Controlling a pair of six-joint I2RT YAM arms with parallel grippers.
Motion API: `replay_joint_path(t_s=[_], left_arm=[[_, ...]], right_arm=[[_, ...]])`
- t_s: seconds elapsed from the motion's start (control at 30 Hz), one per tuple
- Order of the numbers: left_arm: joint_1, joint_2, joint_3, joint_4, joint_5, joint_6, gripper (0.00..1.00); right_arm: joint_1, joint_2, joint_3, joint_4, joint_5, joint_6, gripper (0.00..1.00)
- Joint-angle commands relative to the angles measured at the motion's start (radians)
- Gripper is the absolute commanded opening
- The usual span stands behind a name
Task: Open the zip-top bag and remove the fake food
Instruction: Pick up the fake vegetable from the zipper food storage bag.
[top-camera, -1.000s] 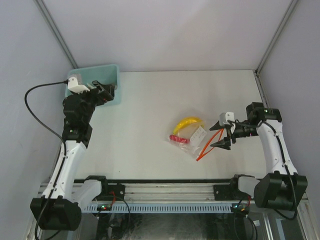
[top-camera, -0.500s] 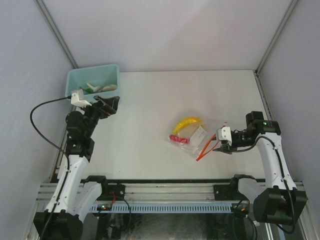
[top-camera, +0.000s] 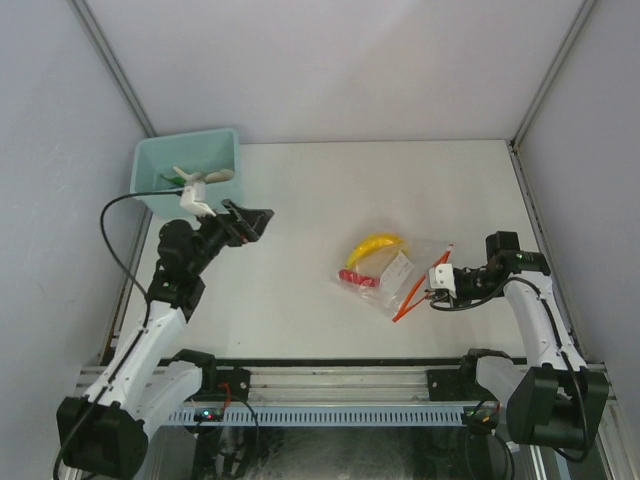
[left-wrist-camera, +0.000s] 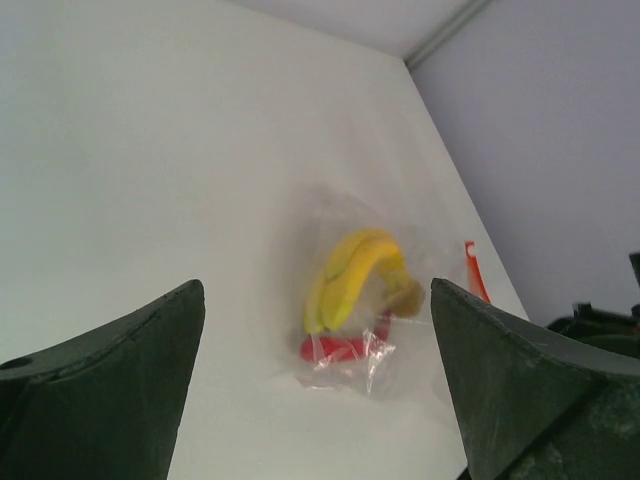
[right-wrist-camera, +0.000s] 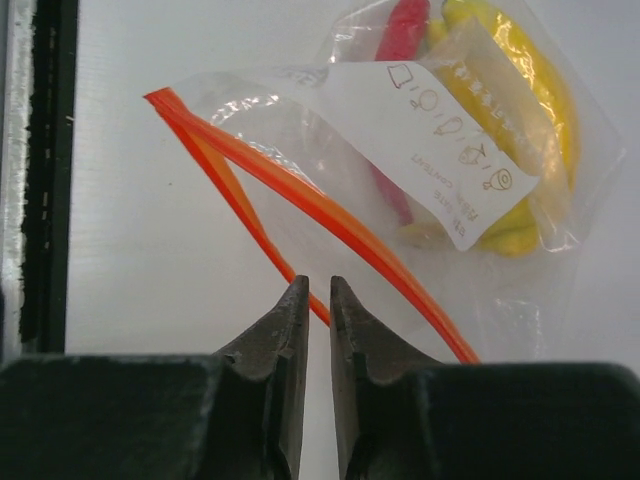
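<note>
While the left tool (top-camera: 255, 218) hangs spread wide above the desk (top-camera: 330, 190), just in front of the teal bin (top-camera: 228, 150), the right tool (right-wrist-camera: 315, 283) is pressed almost together at the mouth of the zip-top bag (top-camera: 392, 272). One strand of the red-orange zip strip (top-camera: 412, 297) shows through the thin slit between its fingers. The bag lies flat on the desk's right half (white label patch (right-wrist-camera: 430, 140) facing up), with the yellow banana (top-camera: 375, 245) and a red piece (top-camera: 357, 278) inside it.
</note>
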Motion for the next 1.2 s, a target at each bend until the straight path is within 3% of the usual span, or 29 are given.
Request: replay_joint_path(t_s=[0.0, 0.27, 0.57, 0.9, 1.17], left_arm=[[-0.128, 0.122, 0.033, 0.069, -0.028, 0.033, 0.96], [-0.274, 0.383, 0.146, 0.104, -0.025, 0.086, 0.98], [-0.327, 0.626, 0.249, 0.121, 0.026, 0.111, 1.0], [-0.35, 0.748, 0.302, 0.121, 0.079, 0.136, 0.98], [-0.383, 0.814, 0.309, 0.152, 0.122, 0.15, 0.9]], right_arm=[[0.006, 0.0, -0.021, 0.156, -0.026, 0.096, 0.11], [0.022, 0.004, -0.098, 0.278, -0.025, 0.119, 0.08], [0.059, 0.015, -0.148, 0.411, -0.013, 0.157, 0.09], [0.102, 0.052, -0.171, 0.489, 0.013, 0.153, 0.12], [0.147, 0.092, -0.178, 0.529, 0.027, 0.16, 0.18]])
